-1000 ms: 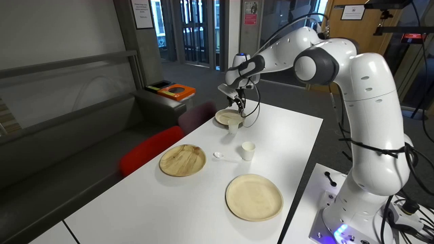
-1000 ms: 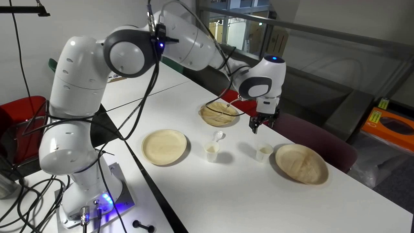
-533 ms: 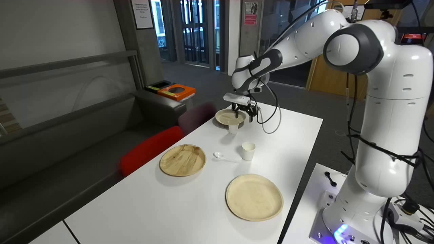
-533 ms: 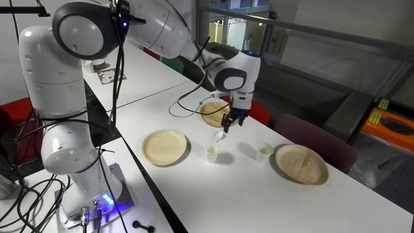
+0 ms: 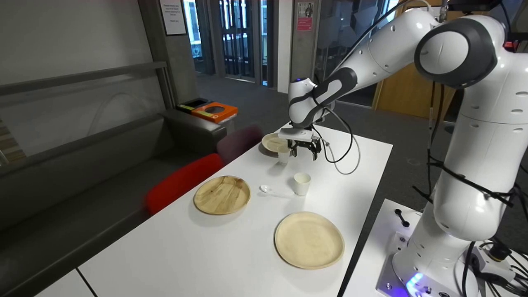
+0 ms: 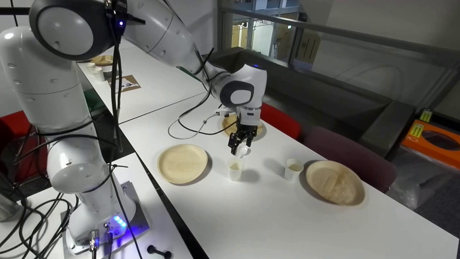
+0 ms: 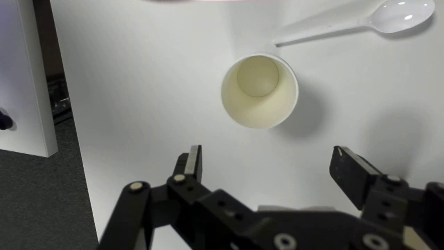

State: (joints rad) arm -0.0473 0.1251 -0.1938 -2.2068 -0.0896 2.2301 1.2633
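Note:
My gripper (image 7: 267,148) is open and empty above the white table. In the wrist view a white paper cup (image 7: 259,92) stands upright just ahead of the gap between the fingers, apart from them. A white plastic spoon (image 7: 399,15) lies beyond the cup, its handle end close to it. In an exterior view the gripper (image 5: 305,155) hangs behind this cup (image 5: 302,184), near a second white cup (image 5: 283,155). In an exterior view the gripper (image 6: 241,147) overlaps the spoon, with the cup (image 6: 235,169) in front and the second cup (image 6: 293,169) to the right.
Three round wooden plates lie on the table: a pale one (image 5: 309,240), a striped one (image 5: 222,195) and one by the second cup (image 6: 336,182). A red chair (image 5: 185,179), a purple chair (image 6: 350,156) and a sofa line one side. Loose cables (image 5: 350,152) hang from the arm.
My gripper has moved from near the far plate and second cup towards the spoon and the nearer cup, and lower. The wrist has turned. Cups, spoon and plates have not moved.

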